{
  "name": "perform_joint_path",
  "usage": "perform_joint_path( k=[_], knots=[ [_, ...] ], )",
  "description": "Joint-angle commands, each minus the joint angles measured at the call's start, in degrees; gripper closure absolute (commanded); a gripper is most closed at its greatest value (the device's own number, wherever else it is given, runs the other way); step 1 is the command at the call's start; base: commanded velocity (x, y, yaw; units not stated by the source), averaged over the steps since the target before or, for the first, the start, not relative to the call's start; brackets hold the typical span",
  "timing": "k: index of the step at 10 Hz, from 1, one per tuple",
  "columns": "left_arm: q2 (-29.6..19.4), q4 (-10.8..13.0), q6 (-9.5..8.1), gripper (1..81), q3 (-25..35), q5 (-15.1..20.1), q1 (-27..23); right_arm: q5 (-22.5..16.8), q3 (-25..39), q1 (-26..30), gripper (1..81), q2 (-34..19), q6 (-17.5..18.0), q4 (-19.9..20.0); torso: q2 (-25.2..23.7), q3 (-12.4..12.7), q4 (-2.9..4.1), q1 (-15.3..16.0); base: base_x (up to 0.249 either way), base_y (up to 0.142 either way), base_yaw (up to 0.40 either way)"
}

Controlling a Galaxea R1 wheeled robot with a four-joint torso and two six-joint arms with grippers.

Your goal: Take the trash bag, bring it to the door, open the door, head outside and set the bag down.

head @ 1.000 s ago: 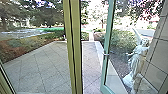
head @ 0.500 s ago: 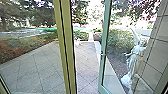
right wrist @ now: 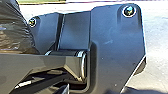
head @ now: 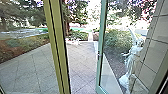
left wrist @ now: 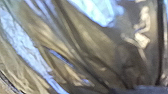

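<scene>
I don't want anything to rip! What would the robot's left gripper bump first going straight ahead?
Most likely the trash bag: its shiny, crinkled plastic is straight ahead in the left wrist view. It is very near.

Door (head: 102, 32): head view looks past it from high up, forward and down over paving (head: 82, 60).
Bag (left wrist: 100, 47): shared by both wrist views, very close in the left.
Plate (right wrist: 115, 47): right wrist view looks across it from near, ground (right wrist: 156, 50) beyond.
</scene>
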Motion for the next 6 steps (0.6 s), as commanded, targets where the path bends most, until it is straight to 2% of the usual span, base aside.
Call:
perform_joint_path(
  k=[1, 6],
  knots=[
    [-0.14, 0.61, 0.12, 81.1, 0.09, 2.60, -3.23, -3.92, 0.08, 2.33, 1.0, 0.27, -0.31, -0.16, 0.00, 0.00, 0.00, 0.00, 0.000, -0.133, 0.000],
    [-0.14, 0.61, 0.12, 81.1, 0.09, 2.60, -3.23, -3.92, 0.08, 1.99, 1.0, 0.35, -0.31, -0.16, 0.00, 0.00, 0.00, 0.00, 0.000, -0.133, 0.000]
  ],
)
